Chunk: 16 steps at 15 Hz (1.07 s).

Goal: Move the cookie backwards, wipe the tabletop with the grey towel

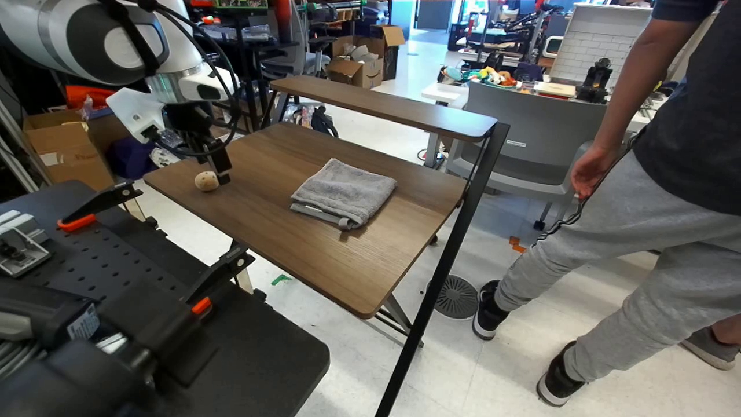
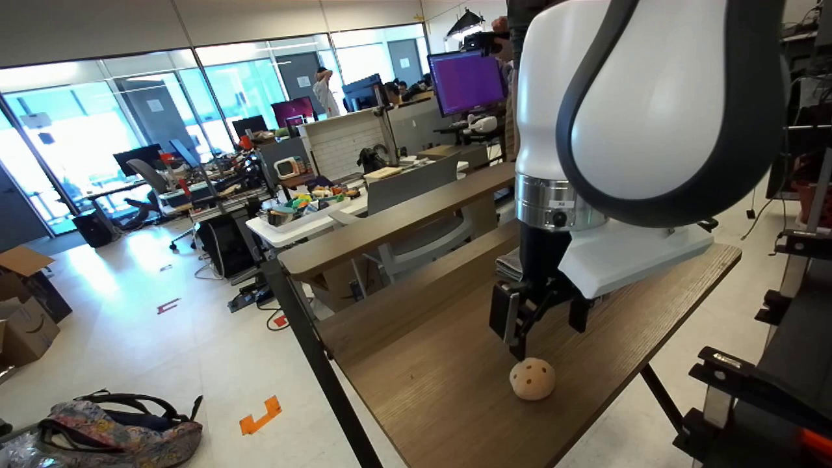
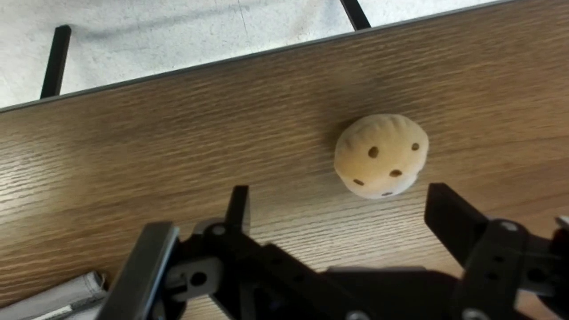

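A: Which step is judged to be in hand?

B: The cookie [image 3: 381,156] is to be moved backwards. The grey towel [image 1: 344,193] is seen folded on the tabletop [image 1: 260,202], well apart from the cookie, so wiping is presumably left for later.

A: How is the gripper [image 3: 339,187] set?

B: Its 2 fingers [image 3: 451,220] are spread wide and nothing is held between them. In the wrist view the cookie is shown on the tabletop just ahead of the gap, closer to 1 fingertip than to the other.

A: Can the descent be made from there?

B: That is not advised. The gap is better centred over the cookie, so that its side is not pressed down by a fingertip.

A: And the grip?

B: The cookie looks soft and rounded. It is best taken low, around its widest part, with light and even pressure; if it is pinched near the top, it may be squeezed out.

A: What is to be guarded against?

B: The tabletop's edge is near, with the floor [image 3: 191,35] beyond, so a lift is preferred to a push. Which way "backwards" runs cannot be told, so the heading is best settled before the fingers are closed.
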Each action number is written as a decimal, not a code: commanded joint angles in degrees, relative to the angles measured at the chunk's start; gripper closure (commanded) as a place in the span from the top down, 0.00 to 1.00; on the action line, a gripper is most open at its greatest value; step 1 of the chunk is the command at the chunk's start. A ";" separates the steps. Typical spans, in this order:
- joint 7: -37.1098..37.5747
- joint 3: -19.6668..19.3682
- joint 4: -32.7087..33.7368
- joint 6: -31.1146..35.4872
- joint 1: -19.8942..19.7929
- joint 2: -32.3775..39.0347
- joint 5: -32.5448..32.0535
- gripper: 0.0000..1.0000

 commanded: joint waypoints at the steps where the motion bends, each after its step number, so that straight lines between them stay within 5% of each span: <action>1: -0.68 -0.16 -0.31 1.40 -0.16 0.21 1.98 1.00; 6: -1.65 4.78 -1.00 5.32 -3.27 0.14 4.67 1.00; 16: -0.12 -0.81 0.56 2.94 3.54 3.83 3.78 1.00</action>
